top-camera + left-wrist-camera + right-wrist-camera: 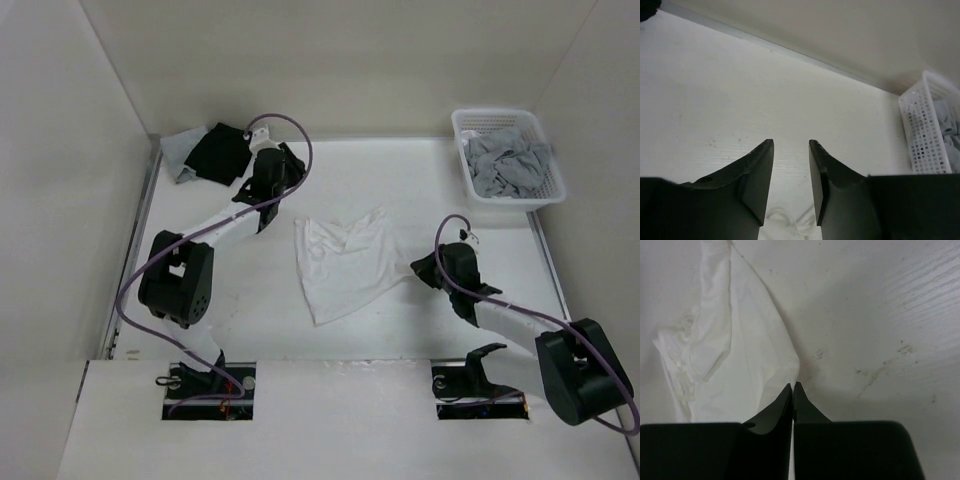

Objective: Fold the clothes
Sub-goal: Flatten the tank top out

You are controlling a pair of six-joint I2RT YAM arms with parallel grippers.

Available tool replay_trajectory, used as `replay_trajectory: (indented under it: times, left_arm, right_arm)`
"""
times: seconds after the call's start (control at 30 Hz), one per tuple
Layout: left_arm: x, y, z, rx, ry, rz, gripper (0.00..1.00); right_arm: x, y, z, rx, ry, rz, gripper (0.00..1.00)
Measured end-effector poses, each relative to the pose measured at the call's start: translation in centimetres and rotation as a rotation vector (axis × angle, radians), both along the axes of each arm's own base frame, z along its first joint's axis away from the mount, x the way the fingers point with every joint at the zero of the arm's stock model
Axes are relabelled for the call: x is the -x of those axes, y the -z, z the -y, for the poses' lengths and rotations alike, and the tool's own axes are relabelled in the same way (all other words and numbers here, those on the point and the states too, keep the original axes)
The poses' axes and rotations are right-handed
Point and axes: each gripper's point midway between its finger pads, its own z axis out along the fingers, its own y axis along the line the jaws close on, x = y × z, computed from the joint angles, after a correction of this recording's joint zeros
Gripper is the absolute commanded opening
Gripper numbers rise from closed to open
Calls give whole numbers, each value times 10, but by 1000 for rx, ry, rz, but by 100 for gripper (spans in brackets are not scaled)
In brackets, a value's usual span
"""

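Observation:
The clothes [340,265], a thin white undershirt, lie crumpled and spread out mid-table, strap loops toward the back. My right gripper [421,268] is shut, low at the garment's right edge. In the right wrist view its tips [793,386] meet at the edge of the white fabric [735,365]; I see no fabric pinched between them. My left gripper [285,172] hangs open above the table behind the shirt's left corner, with nothing between its fingers [762,175]. In the left wrist view a strap loop [785,222] shows beneath them.
A white plastic basket [470,125] holding grey garments stands at the back right, also visible as the basket [920,130] in the left wrist view. A black cloth on pale grey cloth [215,152] lies at the back left. White walls enclose the table.

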Motion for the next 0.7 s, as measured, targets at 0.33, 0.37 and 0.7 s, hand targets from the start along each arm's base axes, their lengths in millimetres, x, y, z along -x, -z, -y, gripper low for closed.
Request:
replay_trajectory:
  times: [0.33, 0.37, 0.7]
  left_arm:
    - [168, 133, -33, -99, 96, -366, 33]
    - [191, 138, -30, -106, 133, -394, 38]
    - [286, 157, -3, -80, 325, -574, 48]
  right_arm:
    - [21, -15, -4, -26, -6, 41, 42]
    - [21, -19, -1, -18, 0, 53, 43]
    - [19, -21, 11, 55, 26, 61, 42]
